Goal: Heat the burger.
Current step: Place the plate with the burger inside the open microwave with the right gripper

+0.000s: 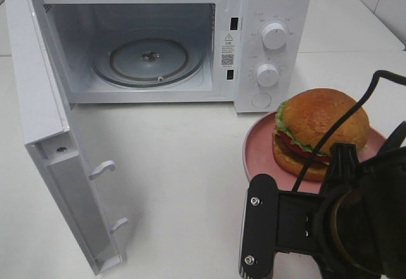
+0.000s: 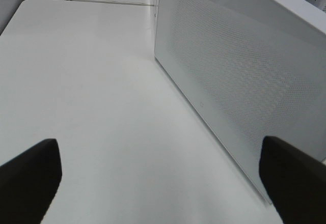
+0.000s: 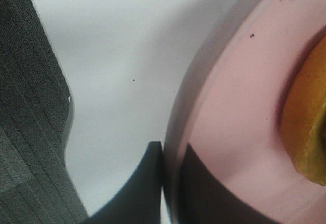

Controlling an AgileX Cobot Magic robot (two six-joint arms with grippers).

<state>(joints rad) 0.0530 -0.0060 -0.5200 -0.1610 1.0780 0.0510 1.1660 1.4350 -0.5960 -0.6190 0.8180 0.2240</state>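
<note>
The burger (image 1: 320, 130), with a golden-brown bun, green lettuce and red tomato, sits on a round pink plate (image 1: 260, 152) to the right of the microwave. In the right wrist view my right gripper (image 3: 170, 188) is shut on the rim of the plate (image 3: 239, 107), one dark finger on each side, and the edge of the bun (image 3: 308, 127) shows close by. In the exterior view the right arm (image 1: 330, 228) covers that gripper. My left gripper (image 2: 160, 175) is open and holds nothing; it shows only in the left wrist view, beside the microwave door (image 2: 239, 71).
The white microwave (image 1: 266, 12) stands at the back with its door (image 1: 44, 133) swung wide open to the left. Its glass turntable (image 1: 149, 60) is bare. White tabletop (image 1: 177, 165) lies between the door and the plate.
</note>
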